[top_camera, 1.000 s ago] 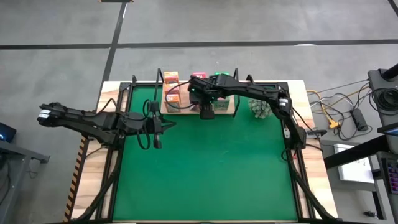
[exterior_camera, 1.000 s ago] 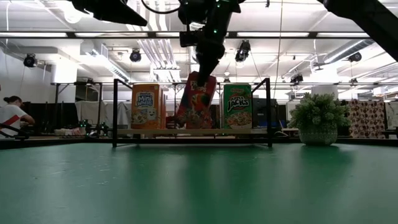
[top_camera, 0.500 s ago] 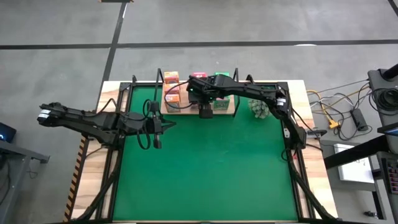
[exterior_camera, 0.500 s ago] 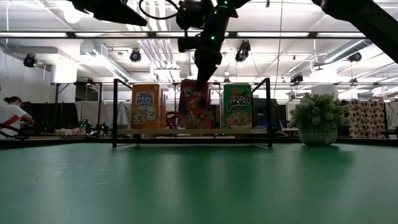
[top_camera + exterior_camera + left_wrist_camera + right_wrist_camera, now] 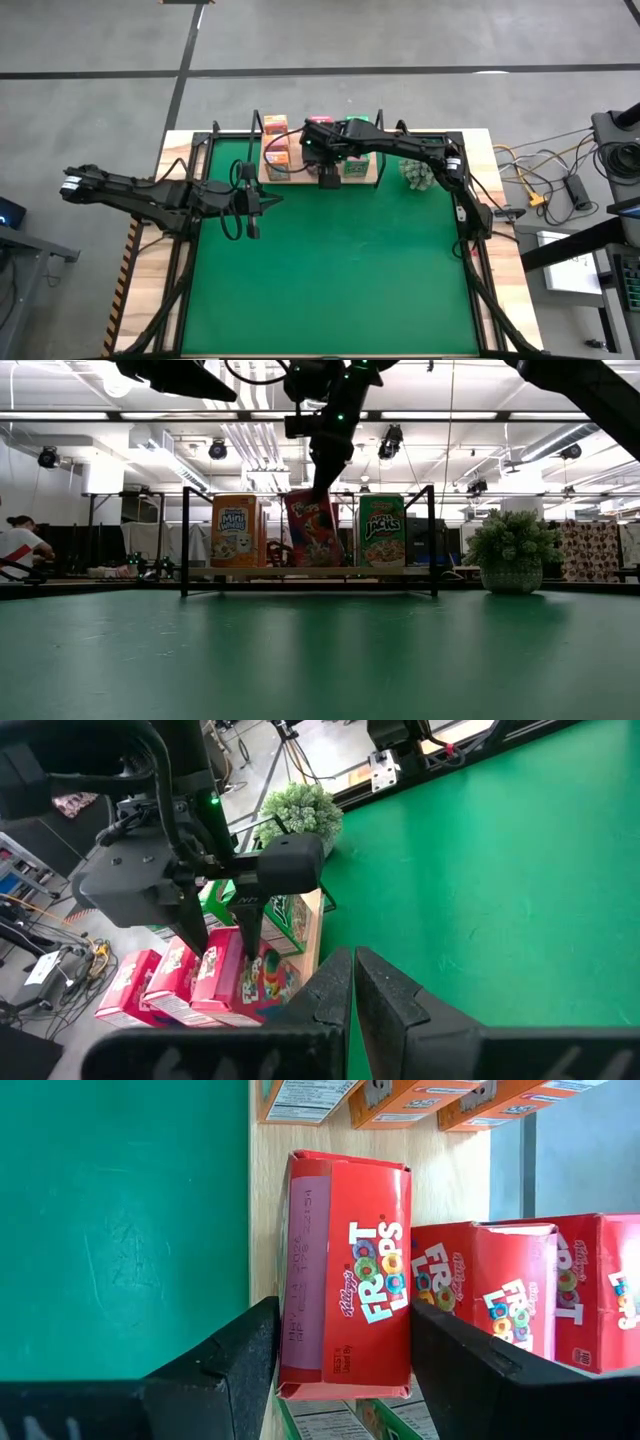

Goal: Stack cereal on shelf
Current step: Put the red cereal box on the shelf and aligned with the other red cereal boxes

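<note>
While your right tool (image 5: 329, 176) hangs over the front edge of the shelf (image 5: 300, 176) in the high view, the left tool (image 5: 250, 200) waits with its fingers together above the green mat (image 5: 330, 270), well to the left of the work.

From the low view, the red cereal box (image 5: 313, 528) stands almost upright on the shelf board (image 5: 310, 571), between the orange box (image 5: 236, 531) and the green box (image 5: 381, 530), with your right tool coming down onto its top.

The left wrist view shows your right tool's two fingers (image 5: 249, 932) straddling the red box (image 5: 262, 982) (two more red ones stand just behind it).

In the right wrist view the fingers (image 5: 228, 1358) sit either side of the box (image 5: 348, 1275), already loosening on it as far as I can judge.

So you're at the placing step. Next, settle the box flat, spread the fingers, and lift straight up without nudging its neighbours.
</note>
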Robot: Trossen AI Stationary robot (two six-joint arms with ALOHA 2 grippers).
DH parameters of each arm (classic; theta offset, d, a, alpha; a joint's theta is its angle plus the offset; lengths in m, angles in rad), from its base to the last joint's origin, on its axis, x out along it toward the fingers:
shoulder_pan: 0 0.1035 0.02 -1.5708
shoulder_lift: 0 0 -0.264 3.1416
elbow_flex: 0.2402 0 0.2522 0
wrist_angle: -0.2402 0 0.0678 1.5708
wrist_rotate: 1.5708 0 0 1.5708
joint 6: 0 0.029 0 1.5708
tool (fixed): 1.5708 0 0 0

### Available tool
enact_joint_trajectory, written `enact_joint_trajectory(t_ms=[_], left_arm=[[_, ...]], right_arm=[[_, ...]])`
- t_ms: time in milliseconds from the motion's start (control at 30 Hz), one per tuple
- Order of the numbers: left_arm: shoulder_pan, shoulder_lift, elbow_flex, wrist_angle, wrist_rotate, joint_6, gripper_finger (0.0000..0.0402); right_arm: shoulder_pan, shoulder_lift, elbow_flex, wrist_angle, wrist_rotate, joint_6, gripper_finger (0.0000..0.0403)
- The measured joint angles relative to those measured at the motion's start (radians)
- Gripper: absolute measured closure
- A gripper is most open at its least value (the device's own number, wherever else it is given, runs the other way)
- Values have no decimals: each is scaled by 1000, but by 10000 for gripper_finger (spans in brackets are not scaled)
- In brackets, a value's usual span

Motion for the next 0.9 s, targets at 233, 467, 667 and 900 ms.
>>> enact_joint_trajectory(t_ms=[233, 467, 667, 900], left_arm=[[0, 0, 0, 0, 0, 0, 402], [0, 0, 0, 0, 0, 0, 402], [0, 0, 0, 0, 0, 0, 402], [0, 0, 0, 0, 0, 0, 402]], right_arm=[[0, -1, 8, -1, 1, 3, 202], [0, -1, 8, 2, 1, 27, 202], [0, -1, 8, 4, 0, 34, 202], [0, -1, 8, 5, 0, 27, 202]])
